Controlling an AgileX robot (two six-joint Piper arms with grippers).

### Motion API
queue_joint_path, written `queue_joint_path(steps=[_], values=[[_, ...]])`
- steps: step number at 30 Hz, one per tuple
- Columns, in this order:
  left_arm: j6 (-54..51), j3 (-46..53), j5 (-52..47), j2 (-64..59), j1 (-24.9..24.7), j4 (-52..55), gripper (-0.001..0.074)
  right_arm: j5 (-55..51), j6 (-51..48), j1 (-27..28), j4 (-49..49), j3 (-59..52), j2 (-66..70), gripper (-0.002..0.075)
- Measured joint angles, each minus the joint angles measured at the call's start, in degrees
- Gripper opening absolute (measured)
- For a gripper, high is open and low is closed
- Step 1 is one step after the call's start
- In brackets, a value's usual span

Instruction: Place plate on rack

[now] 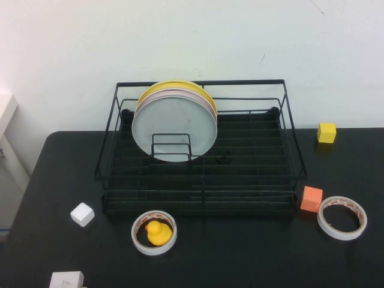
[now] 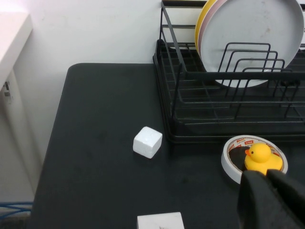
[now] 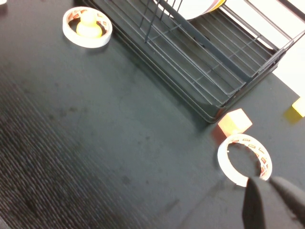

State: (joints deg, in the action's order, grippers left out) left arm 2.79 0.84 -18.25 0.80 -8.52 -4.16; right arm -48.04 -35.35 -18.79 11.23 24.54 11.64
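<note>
The pale grey-white plate (image 1: 174,123) stands upright in the small wire holder (image 1: 171,144) at the back left of the black wire rack (image 1: 252,174). A pinkish-white plate (image 1: 210,103) and a yellow plate (image 1: 180,85) stand behind it. The plate also shows in the left wrist view (image 2: 257,33). Neither gripper shows in the high view. My left gripper (image 2: 266,175) is shut and empty, above the table in front of the rack (image 2: 176,95), near a tape roll. My right gripper (image 3: 268,180) is shut and empty, over the table beside the right tape ring.
A tape roll (image 1: 154,232) holding a yellow rubber duck (image 1: 158,233) lies in front of the rack. A white cube (image 1: 82,214) and a white block (image 1: 66,280) are at the front left. An orange cube (image 1: 311,198), another tape ring (image 1: 342,217) and a yellow cube (image 1: 326,132) are on the right.
</note>
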Motion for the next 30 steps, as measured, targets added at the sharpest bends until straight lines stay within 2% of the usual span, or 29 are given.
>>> queue_joint_path(steps=[8, 13, 20, 24, 30], values=[[-0.13, 0.00, -0.09, 0.00, 0.00, 0.00, -0.0001, 2.10, -2.92, 0.88, -0.21, -1.22, -2.51, -0.0002], [-0.13, 0.00, -0.09, 0.00, 0.00, 0.00, -0.0001, 11.20, -3.43, 9.03, 0.51, -7.29, -8.27, -0.0002], [-0.13, 0.00, -0.09, 0.00, 0.00, 0.00, -0.0001, 23.15, -3.45, 17.19, 1.67, -20.06, -12.29, -0.0002], [-0.13, 0.00, -0.24, 0.00, 0.00, 0.00, -0.0001, 26.25, -3.57, 18.25, 3.13, -25.30, -12.29, -0.0002], [-1.00, 0.00, -0.22, 0.00, 0.00, 0.00, -0.0001, 26.62, -3.57, 18.25, 4.62, -25.43, -12.32, -0.0002]])
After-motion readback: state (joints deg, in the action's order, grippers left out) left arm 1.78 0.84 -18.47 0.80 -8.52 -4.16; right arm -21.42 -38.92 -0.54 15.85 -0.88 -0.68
